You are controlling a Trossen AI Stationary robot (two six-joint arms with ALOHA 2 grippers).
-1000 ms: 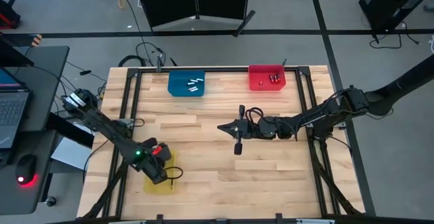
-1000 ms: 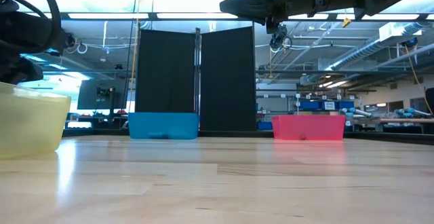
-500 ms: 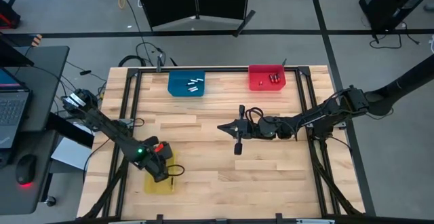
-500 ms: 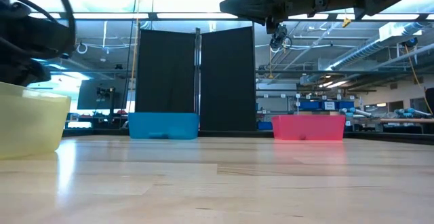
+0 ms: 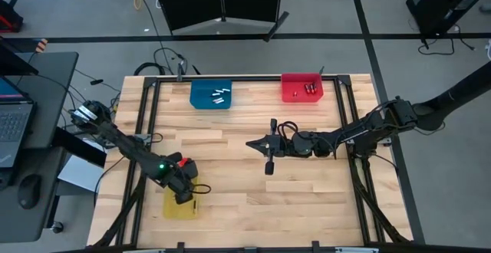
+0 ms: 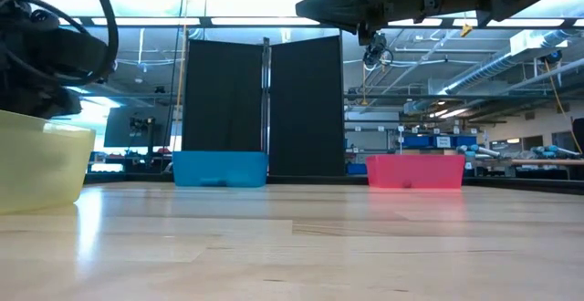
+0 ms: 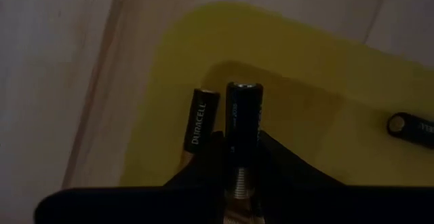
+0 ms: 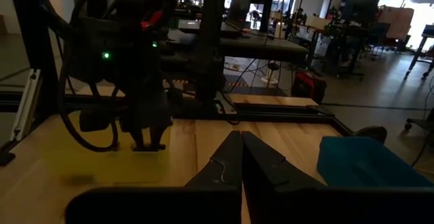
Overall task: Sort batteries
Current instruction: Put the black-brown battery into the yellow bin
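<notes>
The left gripper hangs over the yellow bin at the near left of the wooden counter, pointing down into it. In the left wrist view its jaws are closed on a black battery, which stands out lengthwise between the two dark fingers above the bin's floor. Just beside it, a black and copper Duracell battery lies on the bin floor, and the end of another dark battery lies farther off in the same bin. At the far edge of the counter, several silver-grey batteries lie in the blue bin, and a few red batteries lie in the red bin. The right gripper waits above the middle of the counter, well apart from all three bins, its arm stretched in from the right; its jaws are pressed together with nothing between them, as the right wrist view shows. In the low view the yellow bin sits at the left, with the blue and red ones far back.
</notes>
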